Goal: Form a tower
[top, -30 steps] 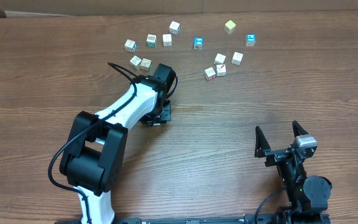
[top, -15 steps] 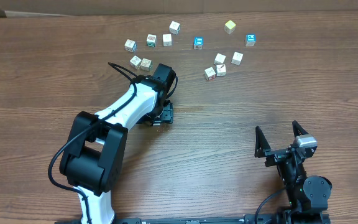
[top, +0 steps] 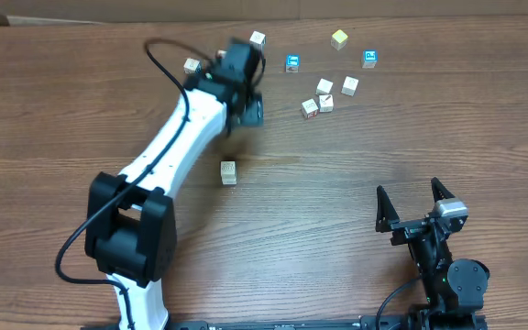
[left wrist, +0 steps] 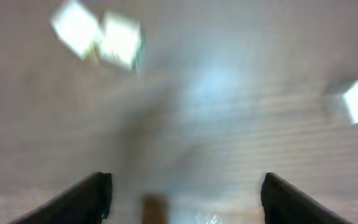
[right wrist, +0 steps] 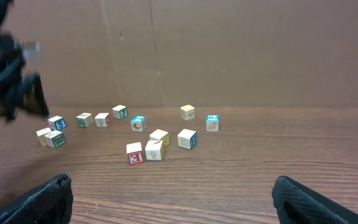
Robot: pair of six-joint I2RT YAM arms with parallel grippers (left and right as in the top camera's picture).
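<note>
Your left gripper (top: 251, 109) had let go of the tower (top: 228, 172) and swung, jaws apart and empty, toward the loose cubes (top: 324, 86); more stacking evidently remained.

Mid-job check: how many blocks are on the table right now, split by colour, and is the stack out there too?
Yellow cube: 1
Bright blue-faced cubes: 2
Loose pale wooden cubes: 10, counted in the right wrist view
Tower: 1 column standing apart from the rest; how many cubes it holds cannot be told
Total: 13 loose cubes plus the tower
</note>
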